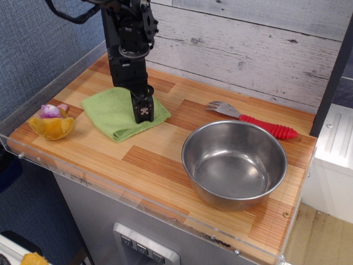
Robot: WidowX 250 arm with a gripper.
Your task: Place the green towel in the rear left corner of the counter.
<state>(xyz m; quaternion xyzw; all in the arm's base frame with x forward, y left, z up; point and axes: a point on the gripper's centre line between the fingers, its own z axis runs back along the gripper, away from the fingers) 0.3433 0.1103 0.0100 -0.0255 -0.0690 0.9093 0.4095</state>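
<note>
The green towel (117, 114) lies folded on the wooden counter (165, 160), left of centre and about midway between front and back. My gripper (144, 113) points straight down with its tips pressed onto the towel's right edge. The fingers look closed on the cloth there. The arm rises behind it toward the upper left. The counter's rear left corner (105, 65) is partly behind the arm.
An orange-yellow peel lump with a purple piece (52, 122) sits at the front left. A steel bowl (234, 163) stands at the right. A fork with a red handle (253, 121) lies behind the bowl. A clear rim edges the counter.
</note>
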